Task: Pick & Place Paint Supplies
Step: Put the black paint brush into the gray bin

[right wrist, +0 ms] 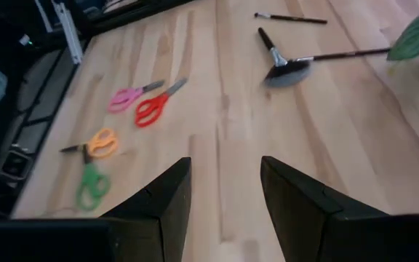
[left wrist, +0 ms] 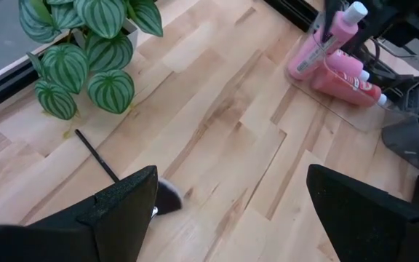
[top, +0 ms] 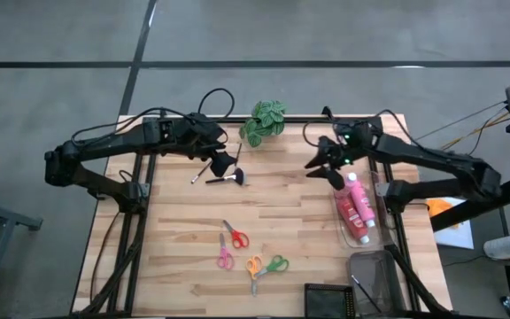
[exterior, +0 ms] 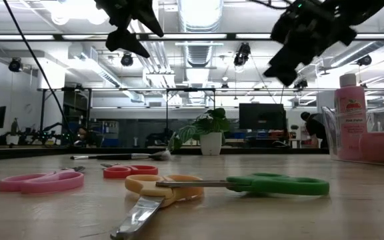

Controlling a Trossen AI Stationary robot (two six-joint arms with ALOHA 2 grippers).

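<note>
Brushes [top: 224, 180] are what we go for next: the fan-tipped one and two thin ones lie on the wood directly below our left gripper [top: 222, 163], which hangs above them with its fingers spread wide and empty. In the left wrist view one thin brush [left wrist: 97, 156] runs toward the plant [left wrist: 86, 58], and the fan head peeks out beside the near finger.

To do this well, we should centre the open fingers across one handle, not the bristles, turn the wrist so the fingers straddle the handle crosswise, and come straight down until they nearly touch the table. The handles cross near the fan tip, so we judge it safer to take one well away from that crossing, or we may drag two together.

Our right gripper [top: 328, 159] hovers beside the bottles [top: 355, 202] in the clear tray [top: 372, 237], fingers parted and holding nothing. The scissors [top: 234, 237] lie nearer our base, close together.
</note>
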